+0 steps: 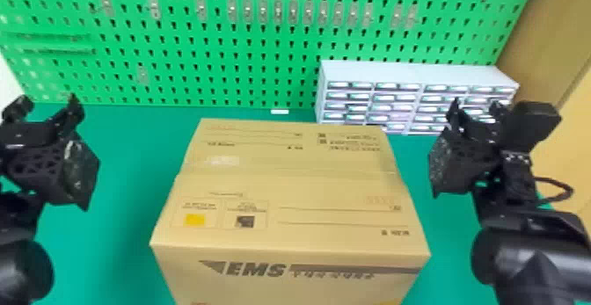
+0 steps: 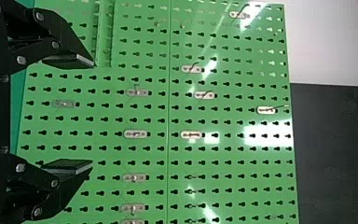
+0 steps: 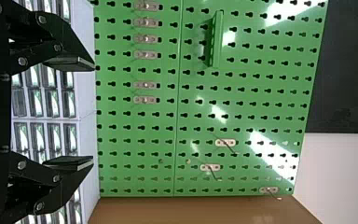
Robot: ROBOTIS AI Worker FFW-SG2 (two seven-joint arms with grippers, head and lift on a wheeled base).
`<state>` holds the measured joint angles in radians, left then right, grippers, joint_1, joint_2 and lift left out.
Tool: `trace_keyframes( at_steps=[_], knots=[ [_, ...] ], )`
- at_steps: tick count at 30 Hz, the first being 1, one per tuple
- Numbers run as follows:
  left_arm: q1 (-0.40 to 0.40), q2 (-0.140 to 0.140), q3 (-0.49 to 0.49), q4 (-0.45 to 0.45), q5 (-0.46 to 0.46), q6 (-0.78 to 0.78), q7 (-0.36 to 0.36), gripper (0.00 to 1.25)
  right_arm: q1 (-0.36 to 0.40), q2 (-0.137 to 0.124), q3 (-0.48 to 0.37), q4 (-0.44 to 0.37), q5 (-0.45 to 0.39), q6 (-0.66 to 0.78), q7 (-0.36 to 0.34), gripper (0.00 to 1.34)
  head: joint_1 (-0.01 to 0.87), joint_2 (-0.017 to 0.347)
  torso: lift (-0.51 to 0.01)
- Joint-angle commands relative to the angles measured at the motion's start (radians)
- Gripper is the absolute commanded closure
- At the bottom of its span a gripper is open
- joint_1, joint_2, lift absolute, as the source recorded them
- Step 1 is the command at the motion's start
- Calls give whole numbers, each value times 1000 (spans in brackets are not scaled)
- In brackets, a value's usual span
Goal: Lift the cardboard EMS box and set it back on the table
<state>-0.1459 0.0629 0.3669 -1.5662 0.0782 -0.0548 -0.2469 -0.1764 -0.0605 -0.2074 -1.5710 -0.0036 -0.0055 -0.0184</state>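
One pegboard (image 1: 220,69), one table (image 1: 127,168), one EMS box (image 1: 290,185), one left gripper (image 1: 46,102), one right gripper (image 1: 476,103), all jaws wide.

The counter (image 1: 118,163) has a smooth, teal-green top that shows to the left and right of the cardboard EMS box (image 1: 286,185) and behind it. The box sits on it upright, its top closed. Just behind the box lies a small white strip (image 1: 279,111). Behind and to the right of the box stands a pale cabinet (image 1: 373,72) of small drawers, partly hidden by it.
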Motion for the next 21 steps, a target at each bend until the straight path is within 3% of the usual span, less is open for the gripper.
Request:
trace_keyframes(
  at_steps=[1,7,21],
  knots=[
    [0,0,0,0,-3,7,0,490,-2,-13,-4,-11,-1,16,0,541,678,-15,8],
    [2,0,0,0,-9,13,0,490,5,-42,6,-15,-21,21,0,541,678,-15,8],
    [3,0,-2,0,-9,15,0,490,15,-25,-7,-20,-10,19,0,541,678,-15,-9]
  ],
)
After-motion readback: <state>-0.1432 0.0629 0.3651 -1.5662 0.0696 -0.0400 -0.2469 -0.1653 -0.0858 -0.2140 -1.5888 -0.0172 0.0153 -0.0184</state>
